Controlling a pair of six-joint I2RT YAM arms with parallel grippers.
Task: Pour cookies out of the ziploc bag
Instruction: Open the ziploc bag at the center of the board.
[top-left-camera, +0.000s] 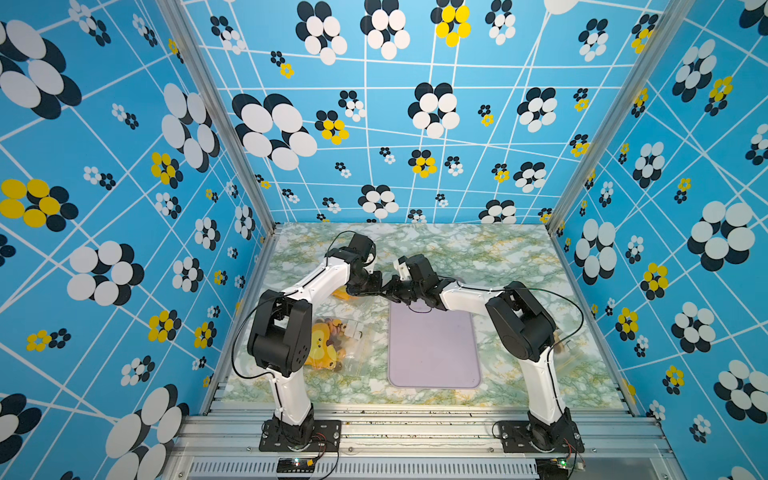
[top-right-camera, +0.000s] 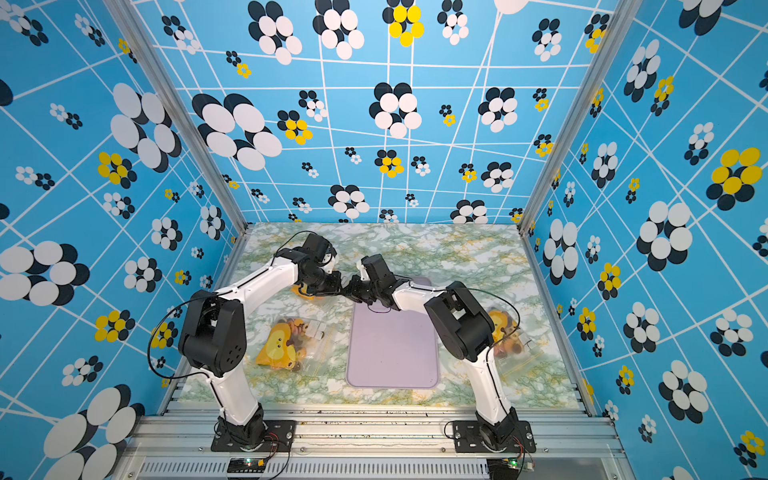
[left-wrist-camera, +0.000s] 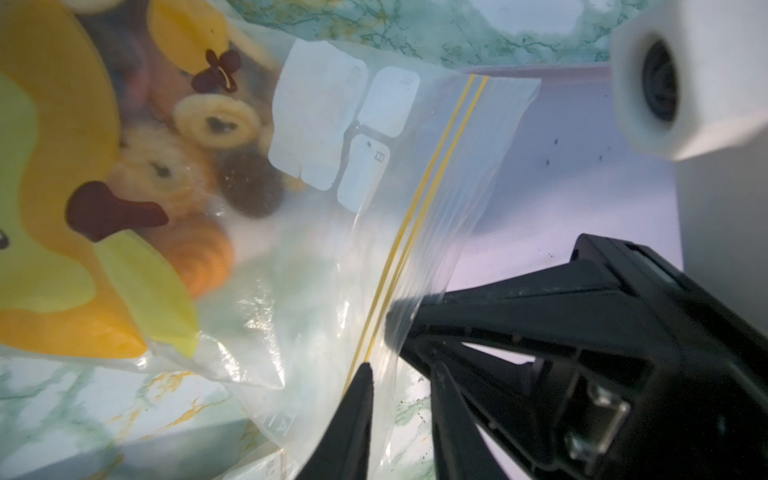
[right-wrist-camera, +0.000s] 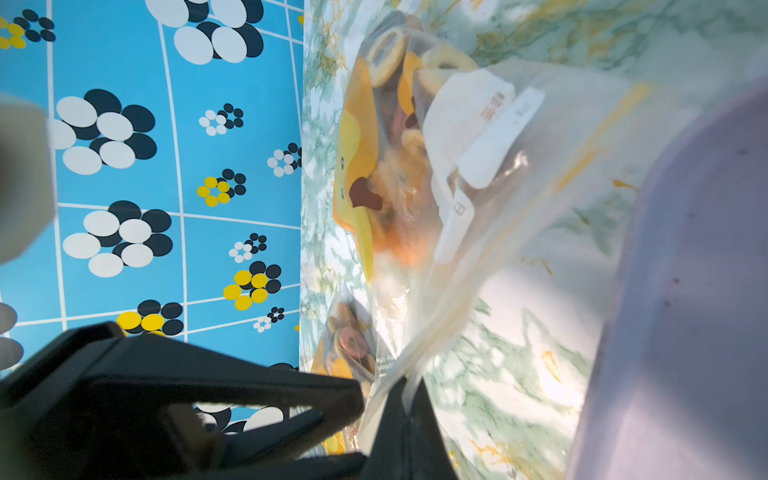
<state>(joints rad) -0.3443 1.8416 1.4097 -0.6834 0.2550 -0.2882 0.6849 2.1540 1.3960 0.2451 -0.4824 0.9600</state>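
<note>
Left hand, right hand — three bags, one tray

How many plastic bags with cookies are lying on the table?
3. Far bag at the far left corner of the purple tray; left bag left of the tray; right bag right of it, partly behind the right arm. The arms may hide more.

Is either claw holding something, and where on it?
The right gripper pinches the clear plastic zip bag of cookies by its top edge, beyond the yellow zip line. The left gripper is part open and does not yet grip that edge.
</note>
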